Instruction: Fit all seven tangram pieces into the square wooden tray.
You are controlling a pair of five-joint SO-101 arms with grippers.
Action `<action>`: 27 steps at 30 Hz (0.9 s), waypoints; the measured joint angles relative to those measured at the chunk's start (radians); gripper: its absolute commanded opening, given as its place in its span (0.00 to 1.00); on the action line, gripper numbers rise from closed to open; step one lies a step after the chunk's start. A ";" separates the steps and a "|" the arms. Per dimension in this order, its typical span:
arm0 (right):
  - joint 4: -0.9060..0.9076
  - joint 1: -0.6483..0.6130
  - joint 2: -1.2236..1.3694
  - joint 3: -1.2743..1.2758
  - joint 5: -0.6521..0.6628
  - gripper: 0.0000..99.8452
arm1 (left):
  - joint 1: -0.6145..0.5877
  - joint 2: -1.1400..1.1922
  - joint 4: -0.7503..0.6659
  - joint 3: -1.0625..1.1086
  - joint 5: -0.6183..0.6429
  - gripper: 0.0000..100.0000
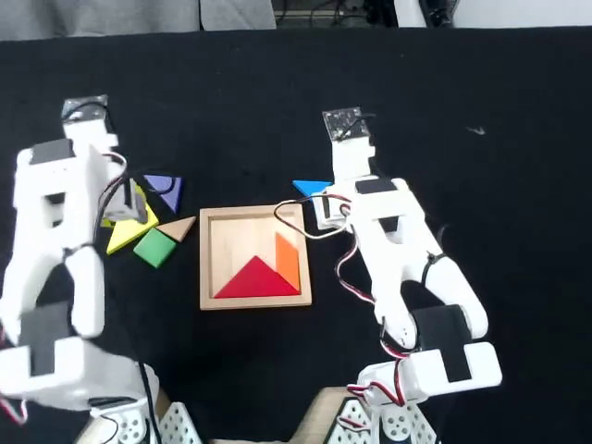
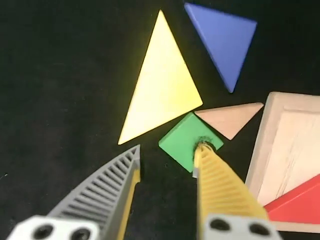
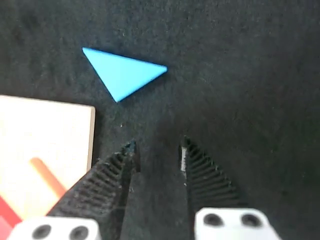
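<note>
The square wooden tray [image 1: 211,259] holds a red triangle [image 1: 257,277] and an orange piece [image 1: 289,257]. Left of it lie a green square [image 2: 182,140], a yellow triangle [image 2: 162,90], a dark blue triangle [image 2: 222,35] and a tan triangle [image 2: 227,117]. My left gripper [image 2: 167,150] is open just above them, one yellow fingertip [image 2: 202,147] over the green square's edge, the other beside the yellow triangle's corner. A light blue triangle [image 3: 122,74] lies past the tray's far right corner. My right gripper [image 3: 158,147] hangs open a short way from it, holding nothing.
Black cloth covers the table. The tray's corner [image 3: 45,135] sits close beside the right gripper. The arm bases [image 1: 407,370] stand at the near edge, with loose cables near the tray's right side.
</note>
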 measured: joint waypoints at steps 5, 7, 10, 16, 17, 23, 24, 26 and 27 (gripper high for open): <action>-0.003 0.000 0.000 0.000 0.003 0.14 | 0.109 0.072 -0.041 -0.014 -0.215 0.18; -0.003 0.000 0.000 0.000 0.003 0.14 | 0.146 0.080 -0.052 -0.014 -0.351 0.18; -0.003 0.000 0.000 0.000 0.003 0.14 | 0.173 0.080 -0.054 -0.014 -0.462 0.19; -0.003 0.000 0.000 0.000 0.003 0.14 | 0.172 0.089 -0.054 -0.014 -0.494 0.19; -0.003 0.000 0.000 0.000 0.003 0.14 | 0.169 0.100 -0.054 -0.014 -0.496 0.19; -0.003 0.000 0.000 0.000 0.003 0.14 | 0.127 0.207 -0.058 -0.002 -0.537 0.21; -0.003 0.000 0.000 0.000 0.003 0.14 | 0.120 0.224 -0.072 0.005 -0.517 0.24; -0.003 0.000 0.000 0.000 0.003 0.14 | 0.103 0.249 -0.104 0.008 -0.470 0.27; -0.003 0.000 0.000 0.000 0.003 0.14 | 0.097 0.258 -0.117 0.008 -0.453 0.27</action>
